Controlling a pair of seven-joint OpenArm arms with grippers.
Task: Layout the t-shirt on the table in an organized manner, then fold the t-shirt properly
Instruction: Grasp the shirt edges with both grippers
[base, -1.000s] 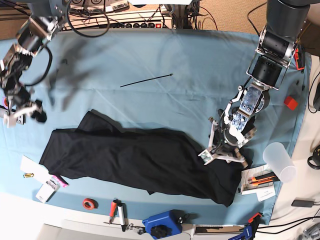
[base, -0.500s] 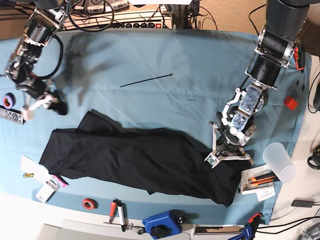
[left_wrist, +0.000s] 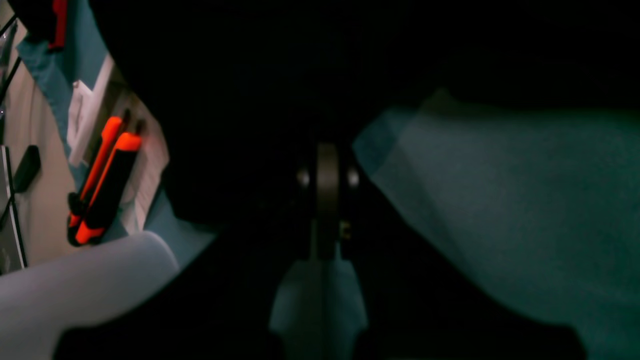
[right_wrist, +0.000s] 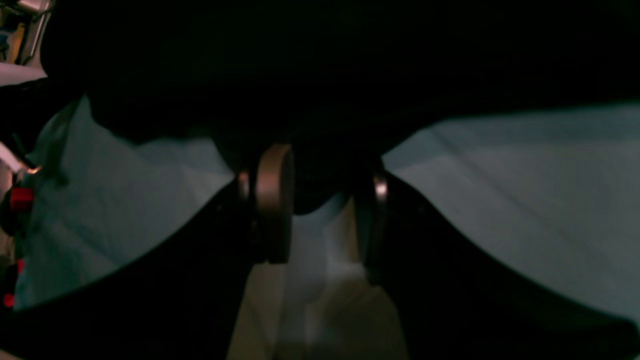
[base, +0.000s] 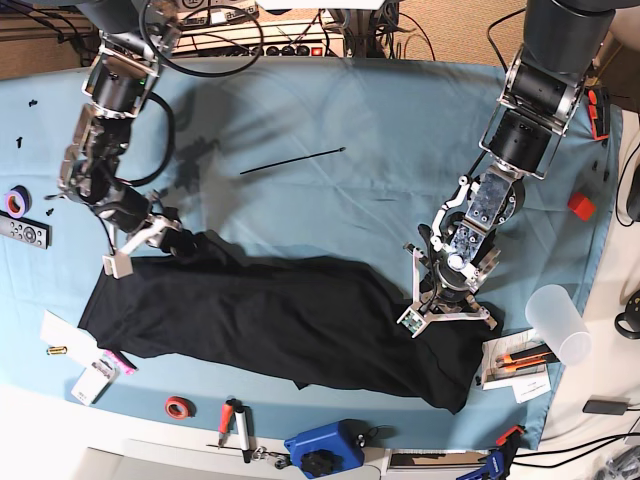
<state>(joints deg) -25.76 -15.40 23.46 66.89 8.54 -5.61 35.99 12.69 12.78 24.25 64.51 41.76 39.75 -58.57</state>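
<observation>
The black t-shirt (base: 270, 315) lies crumpled lengthwise along the near half of the light blue table (base: 350, 200); no print or tag shows. My left gripper (base: 447, 318) presses on the shirt's right end. In the left wrist view its gripper (left_wrist: 327, 165) has its fingers together with black fabric (left_wrist: 240, 100) around them. My right gripper (base: 160, 243) is at the shirt's upper left corner. In the right wrist view its fingers (right_wrist: 272, 200) stand apart, with a fold of black fabric (right_wrist: 310, 190) beyond the tips.
Orange-black cutters (base: 525, 355) on paper and a white cup (base: 560, 322) sit just right of the shirt. A thin black rod (base: 292, 160) lies mid-table. A red tape roll (base: 180, 407), a blue tool (base: 322, 450), a remote (base: 22, 232) and papers (base: 65, 335) line the edges.
My right arm swung in from the table's left edge to the shirt's upper left corner, and that corner flap shifted. My left gripper edged slightly left on the shirt's right end.
</observation>
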